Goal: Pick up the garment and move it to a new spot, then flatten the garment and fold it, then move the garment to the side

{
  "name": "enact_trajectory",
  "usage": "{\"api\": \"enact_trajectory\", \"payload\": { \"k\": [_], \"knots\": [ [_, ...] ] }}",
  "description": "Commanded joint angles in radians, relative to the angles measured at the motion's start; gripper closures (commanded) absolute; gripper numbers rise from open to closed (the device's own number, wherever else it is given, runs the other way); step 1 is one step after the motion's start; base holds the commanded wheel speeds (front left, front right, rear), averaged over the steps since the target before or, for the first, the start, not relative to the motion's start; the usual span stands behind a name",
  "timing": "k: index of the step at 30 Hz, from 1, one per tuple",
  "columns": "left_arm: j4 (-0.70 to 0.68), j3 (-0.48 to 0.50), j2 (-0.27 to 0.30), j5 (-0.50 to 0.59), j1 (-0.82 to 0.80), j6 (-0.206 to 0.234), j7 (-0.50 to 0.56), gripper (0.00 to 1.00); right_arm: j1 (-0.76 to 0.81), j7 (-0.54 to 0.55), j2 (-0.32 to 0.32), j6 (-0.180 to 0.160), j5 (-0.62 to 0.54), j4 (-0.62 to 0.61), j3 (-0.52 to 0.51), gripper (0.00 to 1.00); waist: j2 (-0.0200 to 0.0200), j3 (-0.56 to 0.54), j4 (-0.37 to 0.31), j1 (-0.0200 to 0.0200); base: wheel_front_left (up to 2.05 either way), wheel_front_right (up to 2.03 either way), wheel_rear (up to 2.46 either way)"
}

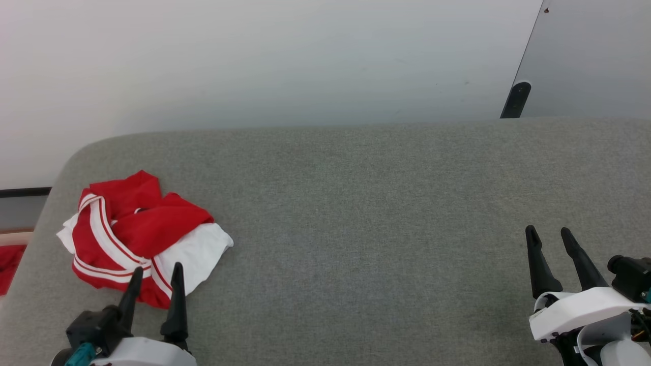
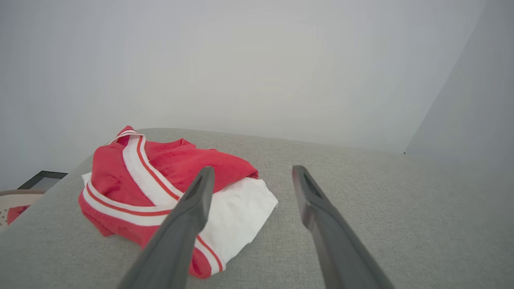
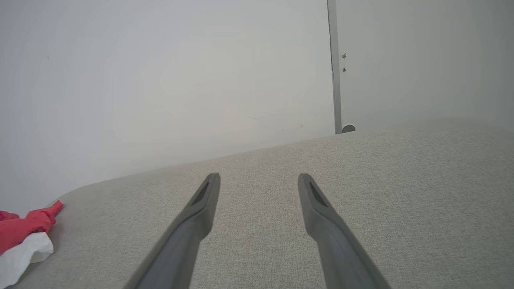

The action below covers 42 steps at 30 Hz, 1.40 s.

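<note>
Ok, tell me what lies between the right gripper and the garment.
Just bare grey surface, seen in the head view, from the garment across to the open right gripper.

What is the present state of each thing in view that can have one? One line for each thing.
Soft red short-sleeved shirt with white sleeves: crumpled heap on the grey fabric surface, not held.
Left gripper, two long dark fingers: open, empty, by the shirt's near edge.
Right gripper: open, empty, far from the shirt.
</note>
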Motion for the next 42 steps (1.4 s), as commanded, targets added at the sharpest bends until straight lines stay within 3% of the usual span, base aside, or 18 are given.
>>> {"api": "enact_trajectory", "payload": {
  "k": [1, 31, 42],
  "knots": [
    [-0.005, -0.001, 0.008, 0.028, 0.003, 0.002, -0.008, 0.0, -0.008, -0.01, -0.003, -0.001, -0.026, -0.005, -0.004, 0.0, -0.0001, 0.0, 0.0, 0.0, 0.0, 0.0, 0.0],
    [0.032, -0.007, 0.035, 0.187, 0.008, -0.01, -0.062, 0.0, -0.009, -0.088, -0.002, -0.001, -0.181, 0.019, 0.003, 0.0, -0.0001, 0.009, -0.01, 0.0, 0.0, 0.0, 0.0],
    [0.045, -0.006, 0.03, 0.129, 0.008, -0.017, -0.061, 0.0, 0.011, -0.099, 0.018, -0.001, -0.128, 0.03, -0.012, 0.0, -0.0001, 0.005, -0.015, 0.0, 0.0, 0.0, 0.0]
  ]
}}
